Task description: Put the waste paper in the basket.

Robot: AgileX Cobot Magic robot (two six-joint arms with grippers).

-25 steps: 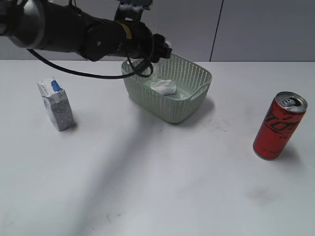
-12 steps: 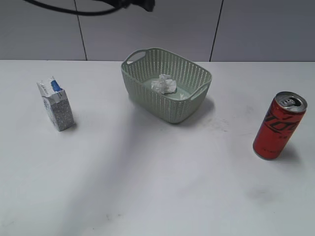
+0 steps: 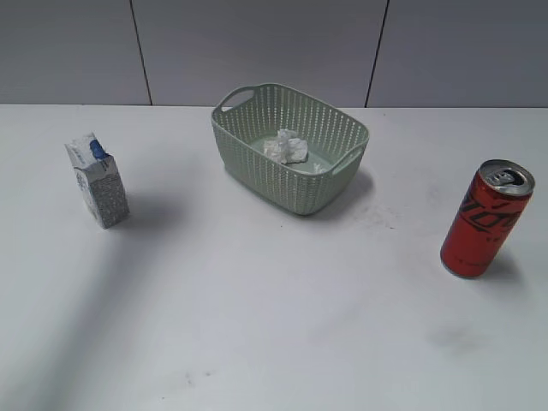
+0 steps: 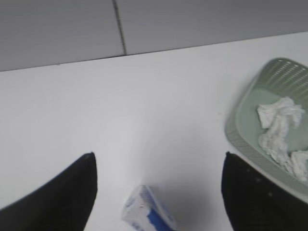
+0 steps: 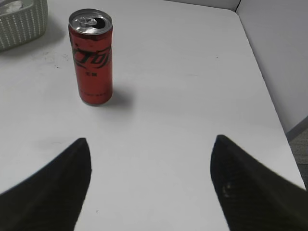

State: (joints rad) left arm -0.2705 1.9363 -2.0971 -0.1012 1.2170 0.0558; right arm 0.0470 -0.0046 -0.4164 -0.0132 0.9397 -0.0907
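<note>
The sage-green basket (image 3: 295,175) stands at the back middle of the table, with crumpled white waste paper (image 3: 285,147) lying inside it. The left wrist view shows the basket's rim (image 4: 236,139) at the right edge and the waste paper (image 4: 279,127) in it. My left gripper (image 4: 159,159) is open and empty, high above the table over the tissue pack. My right gripper (image 5: 150,144) is open and empty above bare table. Neither gripper shows in the exterior view.
A speckled white-and-blue tissue pack (image 3: 98,181) stands upright at the left, also in the left wrist view (image 4: 147,211). A red drink can (image 3: 485,219) stands at the right, also in the right wrist view (image 5: 91,57). The table's right edge (image 5: 269,96) is near.
The left arm, which reached over the basket a second ago, has pulled back up and left out of the exterior view. A paper wad now lies uncovered in the basket.
</note>
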